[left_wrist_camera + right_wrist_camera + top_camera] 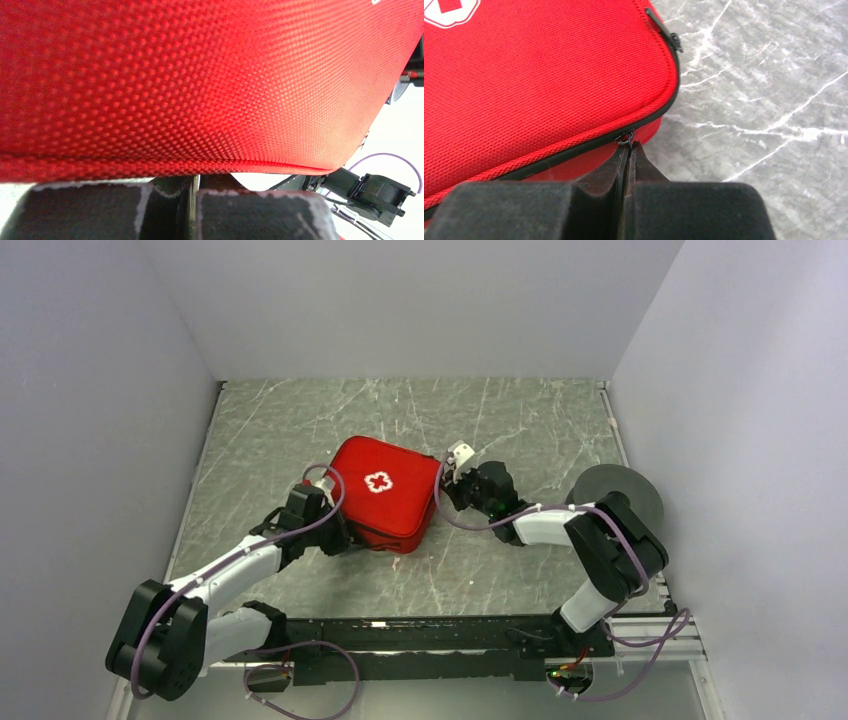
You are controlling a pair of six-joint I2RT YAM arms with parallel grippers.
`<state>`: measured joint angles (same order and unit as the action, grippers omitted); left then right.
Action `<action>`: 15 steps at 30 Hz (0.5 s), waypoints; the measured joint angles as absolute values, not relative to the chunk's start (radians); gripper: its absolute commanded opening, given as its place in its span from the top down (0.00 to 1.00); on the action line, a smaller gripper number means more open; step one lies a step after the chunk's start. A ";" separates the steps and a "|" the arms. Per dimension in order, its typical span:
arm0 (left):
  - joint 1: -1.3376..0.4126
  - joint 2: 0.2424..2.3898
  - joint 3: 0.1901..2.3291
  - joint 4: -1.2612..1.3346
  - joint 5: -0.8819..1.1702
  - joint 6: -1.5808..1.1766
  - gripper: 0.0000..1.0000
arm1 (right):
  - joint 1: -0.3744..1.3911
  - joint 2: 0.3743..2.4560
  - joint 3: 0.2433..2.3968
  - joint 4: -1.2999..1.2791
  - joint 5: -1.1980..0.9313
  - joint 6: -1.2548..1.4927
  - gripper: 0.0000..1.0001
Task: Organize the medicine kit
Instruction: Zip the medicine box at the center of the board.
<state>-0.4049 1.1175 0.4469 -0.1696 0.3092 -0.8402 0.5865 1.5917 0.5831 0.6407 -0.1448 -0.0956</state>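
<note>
My left claw is clenched, its pads pressed together just under the near left edge of the medicine kit. The kit's red weave fills that wrist view, and I cannot tell whether anything is pinched between the pads. My right claw is clenched too. Its tips meet at the small metal zip ring on the kit's right side, where the black zip line runs under the lid. Whether they nip a tab there I cannot tell. A second zip slider sits farther along, at the rounded corner. The kit lies flat between my two claws, around the middle of the marbled worktop, with its white cross facing up. Off to the right, a grey disc sits behind my right arm near the worktop's edge.
</note>
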 measured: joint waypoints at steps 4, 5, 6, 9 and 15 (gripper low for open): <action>-0.405 1.106 0.447 -0.170 0.308 -0.832 1.00 | 0.542 1.640 0.645 0.622 -0.192 -0.117 1.00; -0.405 1.105 0.447 -0.169 0.308 -0.831 1.00 | 0.532 1.656 0.663 0.617 -0.205 -0.123 1.00; -0.405 1.103 0.447 -0.167 0.308 -0.831 1.00 | 0.526 1.668 0.678 0.613 -0.217 -0.130 1.00; -0.402 1.102 0.447 -0.166 0.306 -0.823 1.00 | 0.511 1.709 0.727 0.599 -0.244 -0.163 1.00; -0.400 1.102 0.448 -0.159 0.305 -0.808 1.00 | 0.492 1.778 0.824 0.542 -0.307 -0.248 1.00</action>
<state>-0.4004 1.1023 0.4480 -0.1589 0.3050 -0.8078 0.4915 1.7782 0.8238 0.5415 -0.3069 -0.2481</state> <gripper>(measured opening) 0.022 0.009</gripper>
